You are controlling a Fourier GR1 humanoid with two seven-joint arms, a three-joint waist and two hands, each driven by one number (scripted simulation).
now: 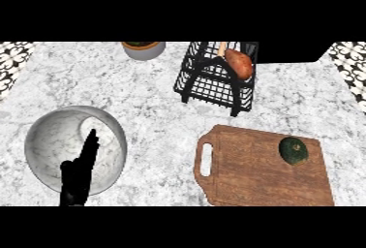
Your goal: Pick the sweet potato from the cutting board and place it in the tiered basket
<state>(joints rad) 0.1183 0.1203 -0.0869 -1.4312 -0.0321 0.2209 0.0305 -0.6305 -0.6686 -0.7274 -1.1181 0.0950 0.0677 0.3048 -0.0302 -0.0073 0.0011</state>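
At the left of the marble counter (150,101), a grey-veined round bowl (53,133) is seen standing by itself, well apart from the other items. The robot's left hand (77,175) is shown in front of the bowl's lower part, rising from the bottom edge of the view. Its fingers are held straight and close together, pointing up the frame, and nothing is grasped in them. Whether the bowl is touched by the hand cannot be told from this angle.

Further right, at the counter's far edge, a grey pot (144,50) filled with dark soil is partly cut off by the top of the view. Right of the pot, a black wire tiered basket (211,86) is pictured standing upright on the counter. The orange-brown sweet potato (241,64) is seen lying in the basket's upper tier, towards its right side, with its length tilted down the frame.

At the lower right, a wooden cutting board (257,181) with a slot handle on its left side is laid flat near the basket's foot. A dark green round vegetable (293,150) is seen resting on the board near its upper right corner.
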